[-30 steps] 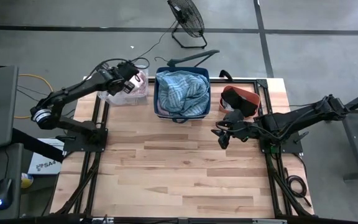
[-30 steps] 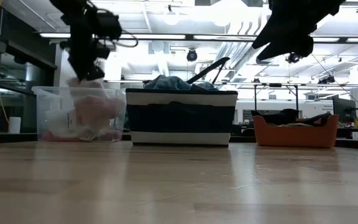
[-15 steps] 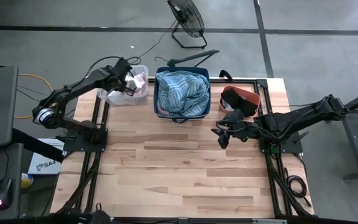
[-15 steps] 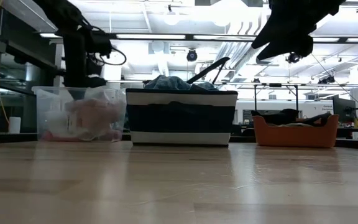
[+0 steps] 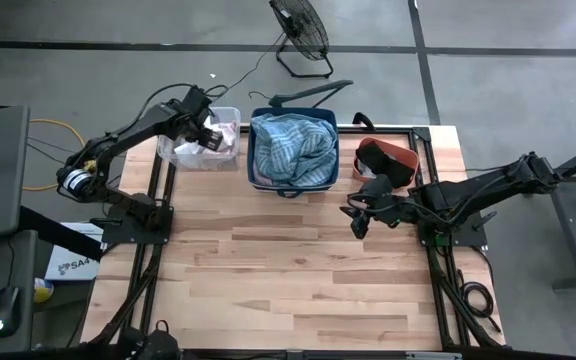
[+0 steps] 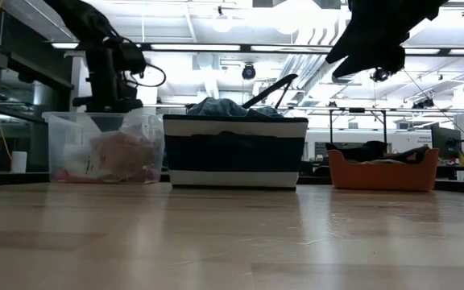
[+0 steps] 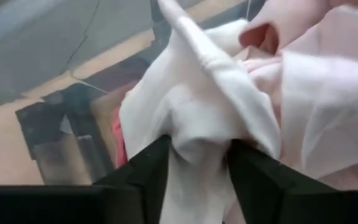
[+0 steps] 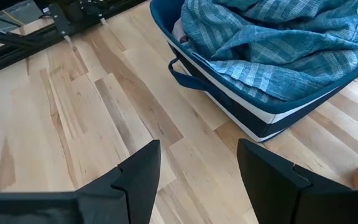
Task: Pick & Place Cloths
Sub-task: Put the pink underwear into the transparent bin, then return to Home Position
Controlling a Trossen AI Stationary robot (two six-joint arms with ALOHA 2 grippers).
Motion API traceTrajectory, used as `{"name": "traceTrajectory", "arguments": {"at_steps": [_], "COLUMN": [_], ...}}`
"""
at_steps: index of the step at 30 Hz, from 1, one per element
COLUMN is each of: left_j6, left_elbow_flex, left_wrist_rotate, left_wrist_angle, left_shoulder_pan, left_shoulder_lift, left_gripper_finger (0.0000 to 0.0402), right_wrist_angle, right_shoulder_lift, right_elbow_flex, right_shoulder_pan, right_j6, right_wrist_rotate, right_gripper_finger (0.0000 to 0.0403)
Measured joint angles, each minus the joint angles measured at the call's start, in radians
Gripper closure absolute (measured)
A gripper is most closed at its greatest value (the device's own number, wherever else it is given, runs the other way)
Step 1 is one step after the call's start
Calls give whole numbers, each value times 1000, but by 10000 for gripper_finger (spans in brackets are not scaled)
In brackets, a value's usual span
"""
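A clear plastic bin point(image 5: 180, 155) at the table's far left holds pale pink and white cloths point(image 6: 118, 151). My left gripper point(image 5: 206, 128) reaches into it from above and is opening around a white cloth point(image 7: 210, 99), with pink fabric point(image 7: 347, 93) beside it. A dark blue basket point(image 6: 234, 153) beside the bin is heaped with the teal-blue plaid cloth point(image 5: 293, 145). My right gripper point(image 5: 354, 222) hangs open above the bare table, right of the basket, touching nothing. The basket and plaid cloth point(image 8: 272, 43) show ahead of it in the right wrist view. My left gripper has a bunched fold of the white cloth point(image 7: 197, 140) between its two parting fingers point(image 7: 151, 168), coming from above and pointing down into the bin. The rest of the cloth spreads ahead of the fingers onto the pink fabric in the bin.
An orange-red tub point(image 5: 388, 158) with dark contents stands at the table's far right. A dark clothes hanger point(image 5: 313, 92) sticks out past the basket's far edge. A fan point(image 5: 303, 35) stands on the floor beyond. Wooden tabletop point(image 5: 288, 270) stretches across the near half.
My left gripper has moved down into the clear bin and slightly toward the far left edge, and is now opening around the white cloth. The cloth, which hung below it into the bin, has sunk onto the pile. My right arm has kept still.
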Motion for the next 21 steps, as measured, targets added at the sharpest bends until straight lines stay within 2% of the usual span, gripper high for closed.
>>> {"name": "traceTrajectory", "arguments": {"at_steps": [5,12,17,21], "left_j6": [-3,-4,-14,-4], "left_elbow_flex": [71,159,158,96], "left_wrist_rotate": [0,44,170,282], "left_wrist_angle": [-87,-166,-143,-80], "left_shoulder_pan": [1,1,0,-54], "left_shoulder_lift": [-3,-60,-178,-313], "left_gripper_finger": [208,195,195,195], "right_wrist_angle": [0,0,0,0], "right_shoulder_lift": [0,0,0,0], "right_elbow_flex": [0,0,0,0], "right_shoulder_pan": [0,0,3,34], "right_j6": [2,-3,-21,-27], "right_wrist_rotate": [0,0,17,89], "right_gripper_finger": [198,198,198,198]}}
